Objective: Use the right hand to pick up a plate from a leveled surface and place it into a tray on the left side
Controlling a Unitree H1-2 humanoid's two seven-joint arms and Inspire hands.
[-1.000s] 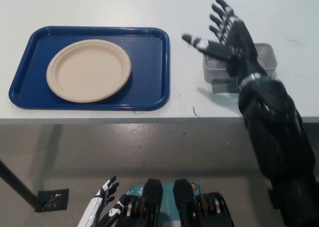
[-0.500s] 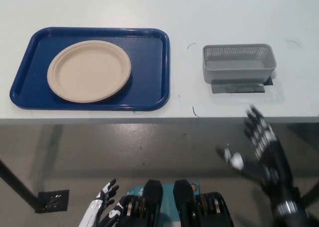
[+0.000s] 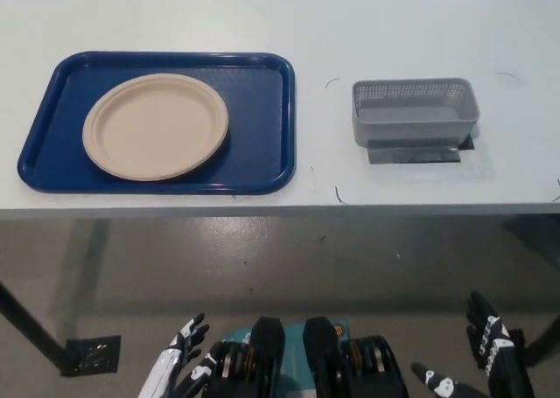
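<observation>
A round beige plate (image 3: 156, 126) lies flat inside the blue tray (image 3: 262, 157) on the left half of the white table. My black right hand (image 3: 486, 367) hangs low at the bottom right, below the table edge, open with fingers spread and holding nothing. My white left hand (image 3: 178, 359) rests at the bottom left, fingers apart and empty. Both hands are far from the plate.
A grey mesh basket (image 3: 415, 112) stands on the table's right side, on a dark patch. The table's front edge (image 3: 280, 210) runs across the middle of the view, with grey floor below it and a dark table leg (image 3: 26, 328) at lower left.
My right arm has dropped from above the grey basket down past the table edge to the bottom right corner. The plate and tray have stayed put.
</observation>
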